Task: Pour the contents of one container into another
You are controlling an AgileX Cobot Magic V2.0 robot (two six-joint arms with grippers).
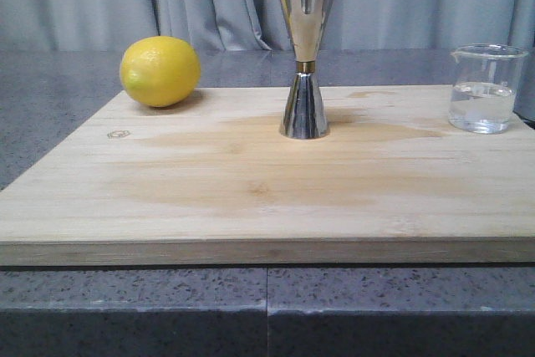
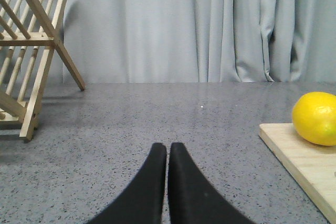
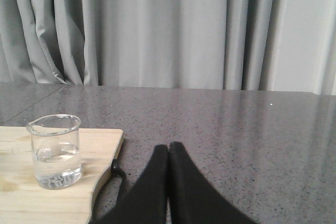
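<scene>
Front view: nothing started. Beaker (image 1: 482, 89), part full of clear liquid, sits at the board's (image 1: 251, 198) right edge; jigger (image 1: 306, 56) upright mid-board. Left gripper (image 2: 167, 148) and right gripper (image 3: 168, 148) closed, empty, off the board.

Upright steel jigger (image 1: 306, 56) mid-board — half-full clear beaker (image 1: 486, 88) far right.

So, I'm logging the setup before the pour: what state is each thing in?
Beaker: upright on the board, part full of clear liquid.
Jigger: upright at mid-board, contents not visible.
Lemon: whole, resting on the board.
Left tool: shut, empty.
Right tool: shut, empty.
</scene>
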